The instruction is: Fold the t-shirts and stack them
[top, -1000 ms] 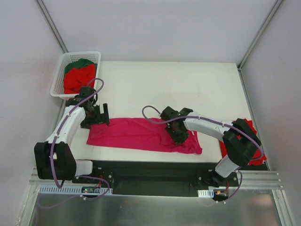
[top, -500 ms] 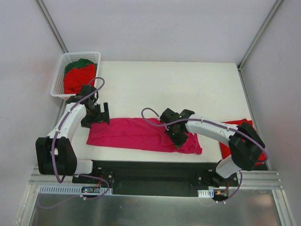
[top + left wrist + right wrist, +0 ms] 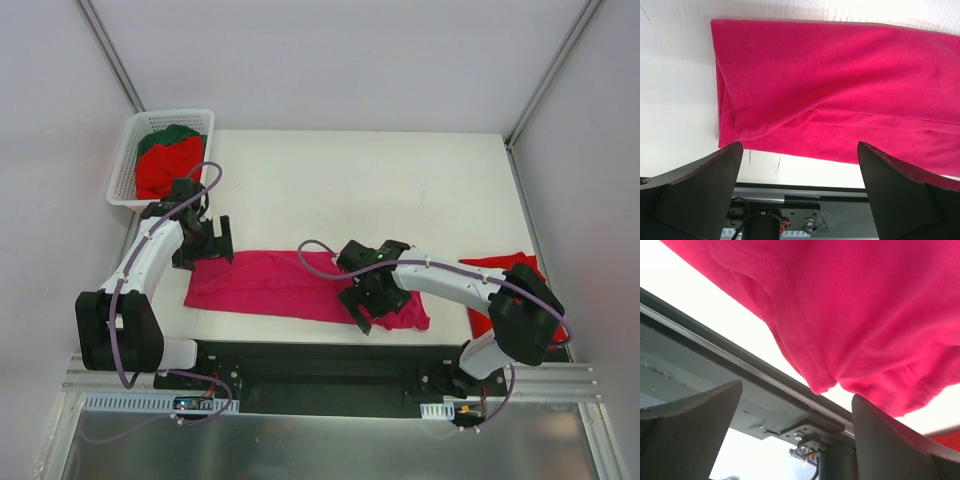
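Top external: pink t-shirt [image 3: 280,282] lies left-right, your wide right fingers [image 3: 690,435] over its right end, wide left fingers [image 3: 695,190] at the other.

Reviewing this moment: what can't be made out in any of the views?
- Red t-shirt at far right: in the top view the right arm covers most of it; folded or not, cannot tell.
- Basket: top view, too small to count the piled shirts.
- Magenta t-shirt: a part near its right end lies under the right pincer in the top view; both wrist views cut it off.
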Tool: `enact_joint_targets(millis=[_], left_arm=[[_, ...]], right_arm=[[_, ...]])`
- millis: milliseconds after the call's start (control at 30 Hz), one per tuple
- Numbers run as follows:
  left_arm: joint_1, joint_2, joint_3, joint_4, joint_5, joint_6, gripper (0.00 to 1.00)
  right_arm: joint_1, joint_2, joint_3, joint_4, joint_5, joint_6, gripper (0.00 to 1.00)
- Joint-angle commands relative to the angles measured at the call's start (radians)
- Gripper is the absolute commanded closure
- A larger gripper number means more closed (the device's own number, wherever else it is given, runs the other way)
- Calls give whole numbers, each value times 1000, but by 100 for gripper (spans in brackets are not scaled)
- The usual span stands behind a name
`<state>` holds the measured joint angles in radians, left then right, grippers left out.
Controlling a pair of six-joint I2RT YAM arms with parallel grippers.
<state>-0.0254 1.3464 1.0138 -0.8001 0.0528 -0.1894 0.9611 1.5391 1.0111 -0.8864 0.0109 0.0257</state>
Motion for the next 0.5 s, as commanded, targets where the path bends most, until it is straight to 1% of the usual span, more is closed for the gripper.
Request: enact_joint_targets(millis=[0,100,133,200,300,467], left_arm=[[-7,-9,28,-21,35,13,1],[-16,-4,29,-21,32,16,1],[-19,0,32,-21,27,22,1],[-28,16,55,-22,6,30,1],[-48,48,87,-25,-14,31,1],[-51,140,92,-24,-31,22,1]], right_arm=[[4,-46,50,-63,61,16,4],[4,-53,112,-83,103,22,4],[4,-54,135,-89,138,17,4],[-4,-40,207,-100,159,7,4],[-38,22,268,-97,144,-15,4],[-111,139,259,-5,77,-53,4]])
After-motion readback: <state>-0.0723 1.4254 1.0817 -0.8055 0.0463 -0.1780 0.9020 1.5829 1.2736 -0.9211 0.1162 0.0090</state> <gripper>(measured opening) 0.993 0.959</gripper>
